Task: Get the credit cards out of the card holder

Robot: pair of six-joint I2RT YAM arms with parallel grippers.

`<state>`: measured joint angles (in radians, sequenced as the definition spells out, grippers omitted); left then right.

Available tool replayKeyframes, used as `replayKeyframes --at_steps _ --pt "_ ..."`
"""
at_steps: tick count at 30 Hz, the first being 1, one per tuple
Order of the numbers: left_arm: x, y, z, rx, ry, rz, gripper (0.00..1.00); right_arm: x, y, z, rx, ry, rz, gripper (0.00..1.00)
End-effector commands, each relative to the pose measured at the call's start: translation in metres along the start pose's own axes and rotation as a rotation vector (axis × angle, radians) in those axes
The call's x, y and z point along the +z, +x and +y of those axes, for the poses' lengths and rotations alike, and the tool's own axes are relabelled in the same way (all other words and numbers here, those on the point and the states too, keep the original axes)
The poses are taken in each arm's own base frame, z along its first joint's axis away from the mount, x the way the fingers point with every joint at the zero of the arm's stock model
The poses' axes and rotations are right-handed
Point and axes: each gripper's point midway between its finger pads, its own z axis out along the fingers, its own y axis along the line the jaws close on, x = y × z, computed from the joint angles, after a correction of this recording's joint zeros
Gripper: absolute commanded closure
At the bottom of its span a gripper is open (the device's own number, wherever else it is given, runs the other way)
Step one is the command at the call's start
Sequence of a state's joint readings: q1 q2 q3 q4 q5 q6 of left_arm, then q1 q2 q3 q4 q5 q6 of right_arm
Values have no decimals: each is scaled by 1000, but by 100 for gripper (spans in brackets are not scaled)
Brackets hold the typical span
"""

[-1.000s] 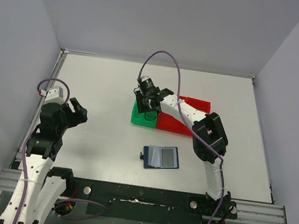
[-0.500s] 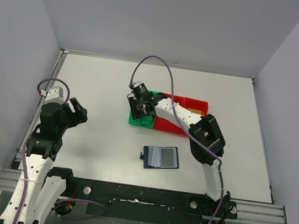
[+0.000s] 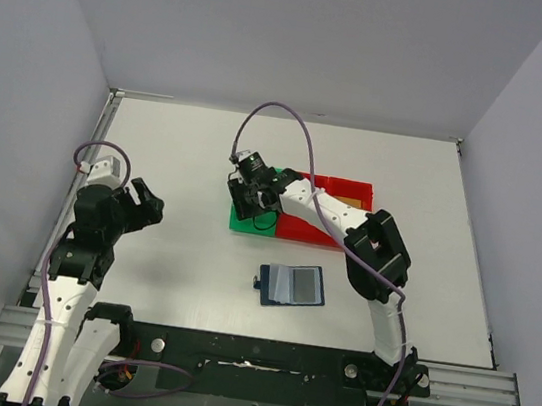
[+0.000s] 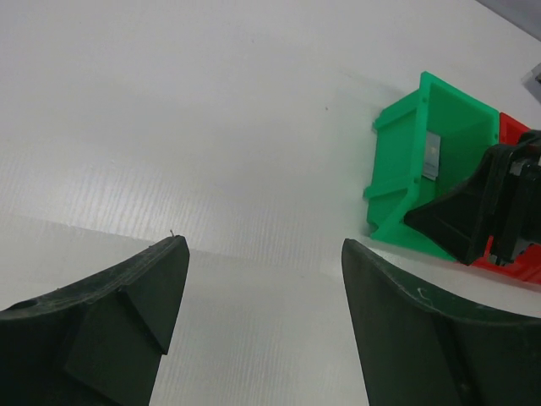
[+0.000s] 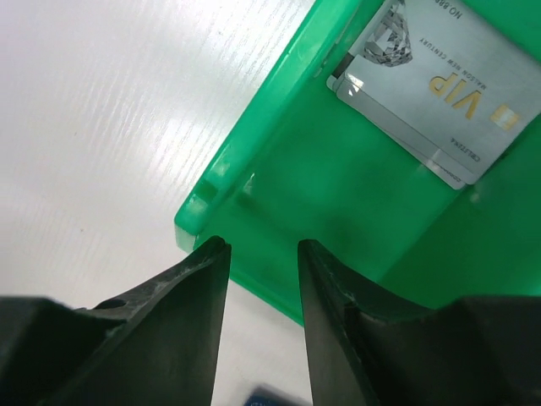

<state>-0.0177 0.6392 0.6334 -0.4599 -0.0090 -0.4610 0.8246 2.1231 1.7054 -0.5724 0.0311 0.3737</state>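
Note:
The card holder (image 3: 292,285), a dark navy wallet, lies open on the table with its pale pockets up. A silver-grey credit card (image 5: 431,85) lies in the green tray (image 5: 338,211); it also shows in the left wrist view (image 4: 432,155). The black card is not visible; an edge of the gold-orange card shows in the red tray. My right gripper (image 3: 251,198) hangs over the green tray's near-left corner, open and empty (image 5: 260,245). My left gripper (image 3: 145,201) is open and empty above bare table (image 4: 264,245), far left of the tray and the wallet.
A red tray (image 3: 332,234) adjoins the green tray (image 3: 248,223) on its right, partly under my right arm. Grey walls enclose the table on three sides. The right arm's purple cable (image 3: 292,125) loops above the trays.
My right gripper has moved a little to the left and nearer over the green tray. The left arm has hardly moved. The wallet has not moved.

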Motion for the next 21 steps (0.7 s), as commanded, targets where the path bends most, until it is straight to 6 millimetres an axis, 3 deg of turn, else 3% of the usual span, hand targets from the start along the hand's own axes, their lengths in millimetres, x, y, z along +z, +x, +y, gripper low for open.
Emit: replayKeyframes --at_steps 1,3,6,10,13,16,19,21 --pt "0 -7 -27 7 135 11 26 -84 -58 9 -12 -38 -195 59" --pt "-2 -3 -40 -48 195 39 26 -106 -60 3 3 -32 -237 57" --pt "-8 -1 -61 -151 284 81 27 -132 -46 -19 55 17 -281 53" --pt "-20 4 -94 -245 412 149 28 -162 -11 -64 206 76 -351 42" --pt "-24 20 -111 -245 430 190 28 -184 18 -92 362 41 -428 26" --pt "-28 48 -139 -240 475 252 28 -179 65 -122 489 42 -427 1" --pt "-26 82 -158 -209 470 308 28 -168 106 -137 641 20 -327 2" --pt "-24 105 -165 -180 448 338 28 -164 126 -137 595 -26 -246 2"
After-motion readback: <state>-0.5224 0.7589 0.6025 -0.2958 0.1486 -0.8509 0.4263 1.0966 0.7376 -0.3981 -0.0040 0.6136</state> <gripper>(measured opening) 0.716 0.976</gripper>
